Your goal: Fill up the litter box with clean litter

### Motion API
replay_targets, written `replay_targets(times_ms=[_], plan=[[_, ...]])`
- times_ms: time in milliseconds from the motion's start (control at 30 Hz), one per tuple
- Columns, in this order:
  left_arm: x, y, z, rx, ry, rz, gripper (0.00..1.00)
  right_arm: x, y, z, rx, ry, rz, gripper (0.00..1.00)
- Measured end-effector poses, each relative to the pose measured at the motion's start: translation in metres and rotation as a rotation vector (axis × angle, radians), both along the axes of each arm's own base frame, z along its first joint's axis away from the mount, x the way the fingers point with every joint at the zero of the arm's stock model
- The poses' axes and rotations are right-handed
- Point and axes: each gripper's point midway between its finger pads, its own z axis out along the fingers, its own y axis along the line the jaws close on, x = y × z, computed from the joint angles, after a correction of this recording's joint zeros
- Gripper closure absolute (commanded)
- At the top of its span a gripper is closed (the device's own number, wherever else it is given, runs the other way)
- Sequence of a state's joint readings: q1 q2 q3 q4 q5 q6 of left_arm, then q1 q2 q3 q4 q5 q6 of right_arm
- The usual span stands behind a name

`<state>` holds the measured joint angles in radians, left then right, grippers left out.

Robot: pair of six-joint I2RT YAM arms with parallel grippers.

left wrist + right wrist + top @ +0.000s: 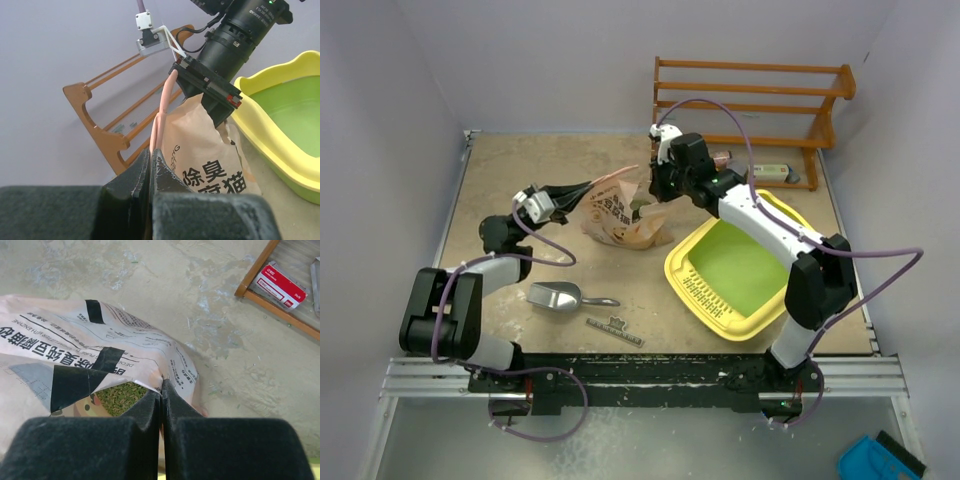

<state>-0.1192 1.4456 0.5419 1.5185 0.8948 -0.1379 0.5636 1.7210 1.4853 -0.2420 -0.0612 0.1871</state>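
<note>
Showing a tan, scuffed tabletop (520, 170) enclosed by plain grey-violet walls (560, 60), with a wooden rack (750, 100) standing at the far right corner. The yellow litter box (678, 268) lies on the right half, slotted strip toward the near edge, green floor exposed, its far corner near the rack; the right forearm spans above it. A tan printed litter bag (615, 215) stands mid-table just beside the box's left corner. Bare surface extends behind the bag to the far wall, and a metal scoop (555, 296) lies toward the near left. Left gripper (151, 152): fingers pressed together on the bag's upper left edge. Right gripper (161, 385): fingers pinched fully on the rim of the bag's mouth, where the clean litter (120, 397) shows inside the opening
</note>
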Motion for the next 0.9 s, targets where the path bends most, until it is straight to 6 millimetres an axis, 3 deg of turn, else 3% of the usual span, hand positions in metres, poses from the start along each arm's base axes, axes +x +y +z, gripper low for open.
replay_targets(times_ms=[267,600,700,800,900], plan=[[0.033,-0.004,0.007,-0.002,-0.015,0.002,1.0,0.006,-0.002,-0.006,0.016,0.021,-0.005,1.0],[0.051,-0.009,0.017,0.007,-0.037,-0.022,1.0,0.005,-0.002,-0.009,0.045,0.044,0.011,0.97],[0.049,-0.01,0.016,0.005,-0.023,-0.038,0.78,0.001,-0.003,-0.008,0.049,0.051,0.023,0.94],[0.047,-0.009,0.019,-0.007,-0.024,-0.033,0.62,-0.003,-0.007,-0.002,0.043,0.048,0.028,0.75],[0.038,-0.002,0.025,-0.03,-0.027,-0.003,0.49,-0.009,-0.012,0.012,0.038,0.025,0.033,0.64]])
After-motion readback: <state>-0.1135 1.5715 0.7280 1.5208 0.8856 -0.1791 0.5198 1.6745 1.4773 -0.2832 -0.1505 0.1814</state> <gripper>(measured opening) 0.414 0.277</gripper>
